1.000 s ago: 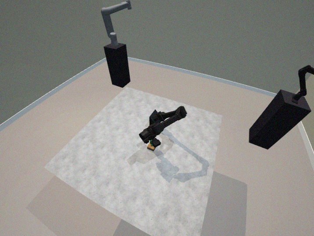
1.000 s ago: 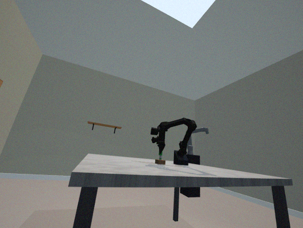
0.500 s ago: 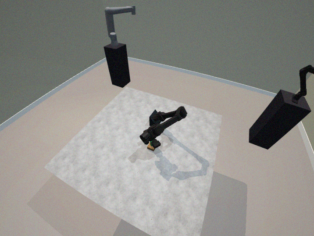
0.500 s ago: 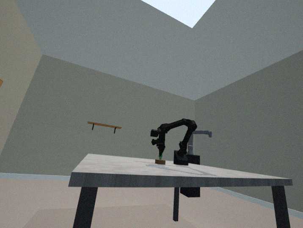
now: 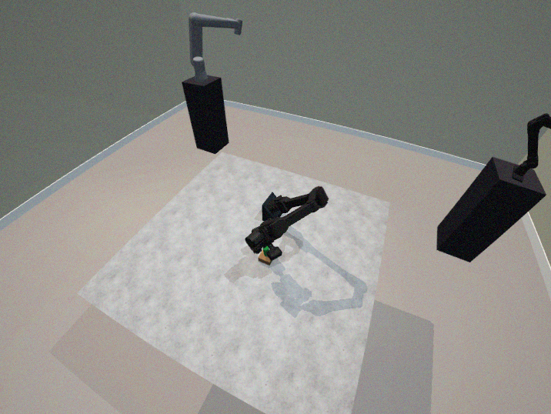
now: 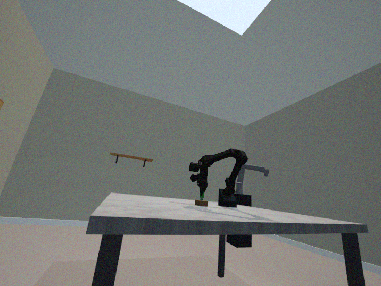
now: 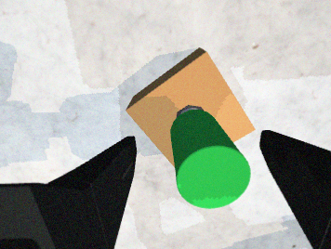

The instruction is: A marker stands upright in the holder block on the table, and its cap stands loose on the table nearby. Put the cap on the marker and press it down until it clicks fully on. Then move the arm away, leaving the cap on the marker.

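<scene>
Capping looks done: your green cylindrical cap (image 7: 209, 160) sits on the marker in the tan wooden holder block (image 7: 195, 98); jaws wide open, empty, retreat remains.

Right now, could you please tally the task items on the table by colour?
Green: 1, the cap, seated on the marker with the fingers apart either side.
Grey: 1, the marker, only a sliver showing.
Tan: 1, the holder block.
Total: 3.
</scene>
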